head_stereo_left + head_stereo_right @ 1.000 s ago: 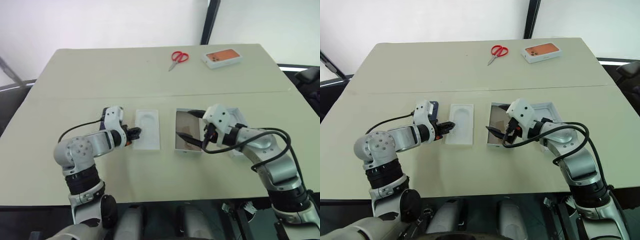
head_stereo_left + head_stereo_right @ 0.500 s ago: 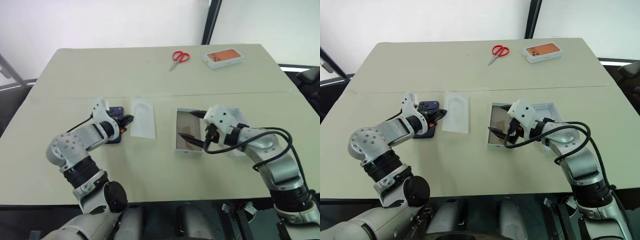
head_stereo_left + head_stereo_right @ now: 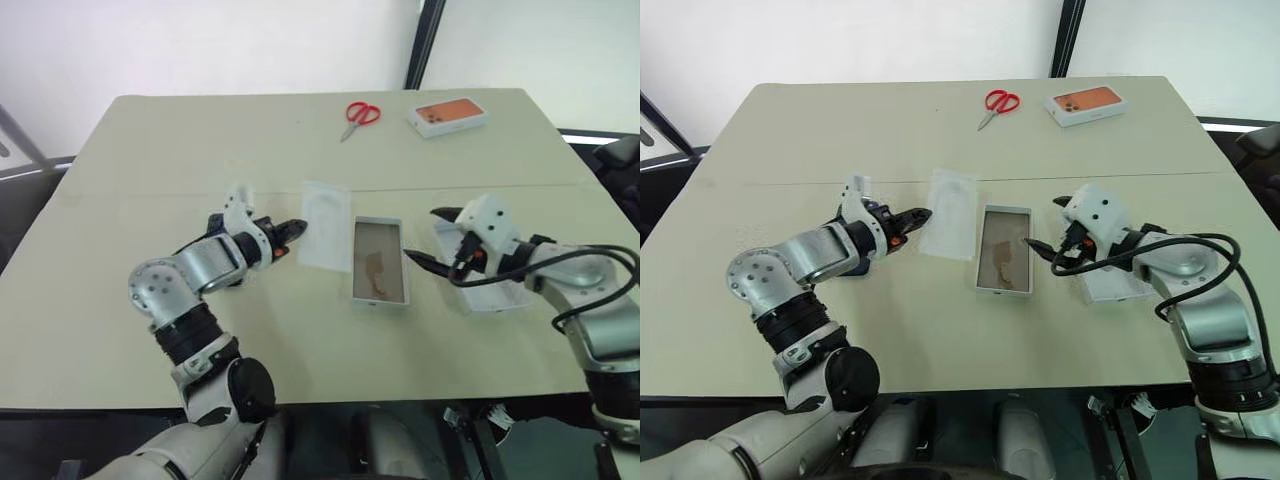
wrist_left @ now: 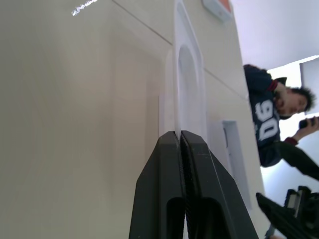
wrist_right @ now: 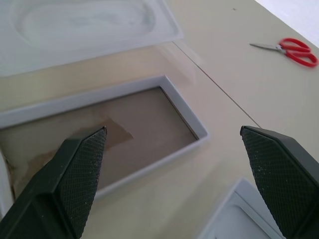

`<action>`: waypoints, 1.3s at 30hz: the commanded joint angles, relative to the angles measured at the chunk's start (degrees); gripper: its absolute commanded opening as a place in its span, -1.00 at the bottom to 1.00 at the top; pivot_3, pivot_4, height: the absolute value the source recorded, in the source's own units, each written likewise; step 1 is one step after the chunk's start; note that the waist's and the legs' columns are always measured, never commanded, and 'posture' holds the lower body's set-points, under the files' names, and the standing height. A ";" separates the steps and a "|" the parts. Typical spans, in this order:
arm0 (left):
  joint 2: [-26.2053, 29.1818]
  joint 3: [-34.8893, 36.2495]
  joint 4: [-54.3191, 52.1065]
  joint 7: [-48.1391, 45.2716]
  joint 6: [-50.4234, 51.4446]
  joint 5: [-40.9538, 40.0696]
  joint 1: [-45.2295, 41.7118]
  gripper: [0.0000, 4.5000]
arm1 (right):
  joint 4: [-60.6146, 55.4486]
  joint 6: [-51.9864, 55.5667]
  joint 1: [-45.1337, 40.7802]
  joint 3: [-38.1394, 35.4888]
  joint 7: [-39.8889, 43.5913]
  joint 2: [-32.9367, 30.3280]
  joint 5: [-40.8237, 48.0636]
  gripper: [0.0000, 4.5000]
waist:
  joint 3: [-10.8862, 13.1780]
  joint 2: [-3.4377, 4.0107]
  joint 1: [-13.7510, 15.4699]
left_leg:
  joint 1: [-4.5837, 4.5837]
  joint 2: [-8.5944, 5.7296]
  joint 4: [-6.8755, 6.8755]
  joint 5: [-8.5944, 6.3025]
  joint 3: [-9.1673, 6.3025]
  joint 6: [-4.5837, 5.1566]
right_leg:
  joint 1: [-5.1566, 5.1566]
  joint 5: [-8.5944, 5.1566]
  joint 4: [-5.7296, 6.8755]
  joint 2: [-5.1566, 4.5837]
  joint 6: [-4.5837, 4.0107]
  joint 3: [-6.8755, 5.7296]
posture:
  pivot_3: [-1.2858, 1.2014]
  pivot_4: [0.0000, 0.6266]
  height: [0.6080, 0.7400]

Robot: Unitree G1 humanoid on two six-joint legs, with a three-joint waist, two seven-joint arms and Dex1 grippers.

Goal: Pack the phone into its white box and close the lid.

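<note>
Two tools: left point(image 3: 297, 228) clamps the insert point(image 3: 327, 238); right point(image 3: 428, 236) gapes; no box print seems legible.

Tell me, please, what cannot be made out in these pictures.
Phone: head views, not made out; perhaps behind the left arm.
Lid: head views, partly covered by the right gripper; outer face unseen.
Lid: right wrist view, cut by the edge.
Box with orange picture: print too small.
</note>
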 commanded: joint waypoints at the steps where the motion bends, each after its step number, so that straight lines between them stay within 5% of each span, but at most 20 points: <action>1: -8.98 -0.35 -0.29 1.87 0.21 -0.33 -0.85 -0.98 | -1.01 -1.44 0.37 -2.14 0.35 -0.75 0.30 1.00 | 0.00 0.00 -0.27 | 0.00 0.01 -0.01 0.03 0.01 -0.04 | 0.00 0.00 0.00 0.03 0.00 0.01 | 0.03 -0.52 1.00; 9: -11.52 -3.00 1.78 3.45 0.36 -1.51 -0.98 -0.98 | -1.80 -1.57 1.60 -2.05 0.03 -0.55 0.06 1.00 | 0.00 -0.01 0.05 | -0.01 0.00 0.05 0.05 0.01 -0.09 | 0.02 0.00 0.00 0.03 0.00 0.01 | 0.03 -0.52 1.00; 39: -3.21 -16.40 17.61 -6.25 -9.20 -3.49 -2.84 -0.98 | -1.72 -1.13 1.64 0.00 -1.82 1.72 -0.54 1.00 | 0.00 0.00 -0.05 | -0.02 -0.03 0.12 0.06 0.00 -0.10 | 0.02 0.00 0.01 0.03 0.00 0.00 | 0.03 -0.52 1.00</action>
